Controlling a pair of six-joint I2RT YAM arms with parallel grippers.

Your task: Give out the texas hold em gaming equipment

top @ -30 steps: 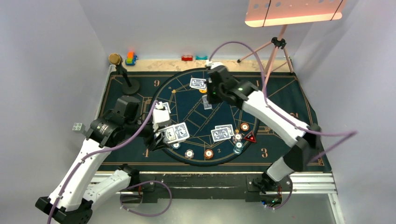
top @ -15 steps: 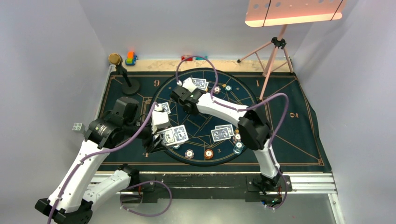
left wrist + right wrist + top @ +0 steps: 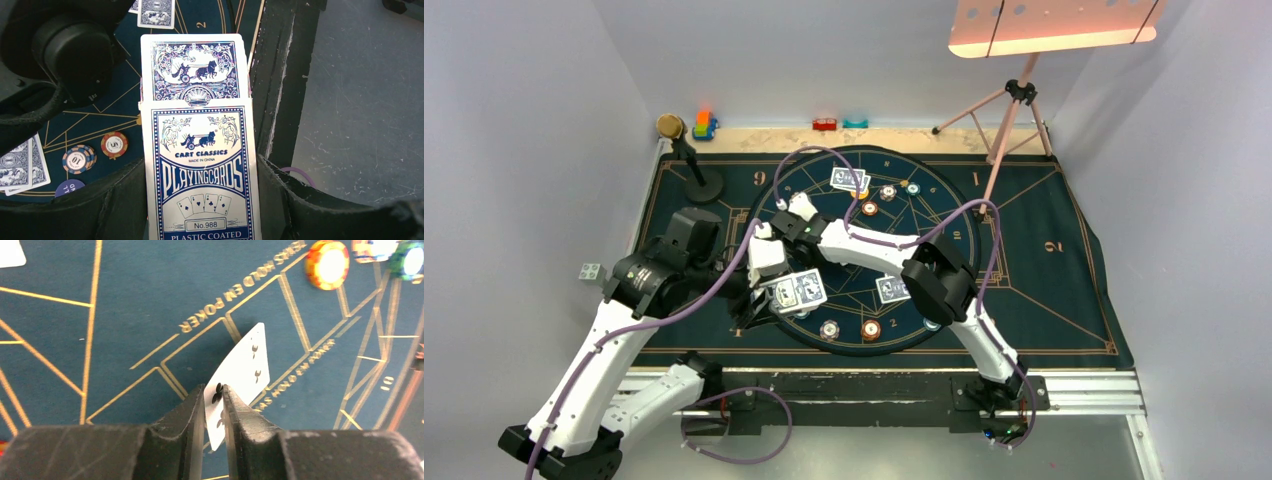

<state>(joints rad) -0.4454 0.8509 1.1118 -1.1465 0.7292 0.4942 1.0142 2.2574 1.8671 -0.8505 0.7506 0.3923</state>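
Swinging leftward since a second ago, right tool [image 3: 214, 392] is pinching a card [image 3: 247, 365] jutting forward, beside left tool [image 3: 200, 192] clamping the card box [image 3: 200, 150].

The box [image 3: 200, 175] reads CART CLASSICS, MADE IN CHINA, PLAYINGCARDS, No.988, PLASTIC COATED. The red chip [image 3: 114, 145] bears 5, the blue chip [image 3: 77, 160] 10. The mat [image 3: 125, 315] reads TEXAS HOLD EM POKER; the card [image 3: 245, 372] shows club pips
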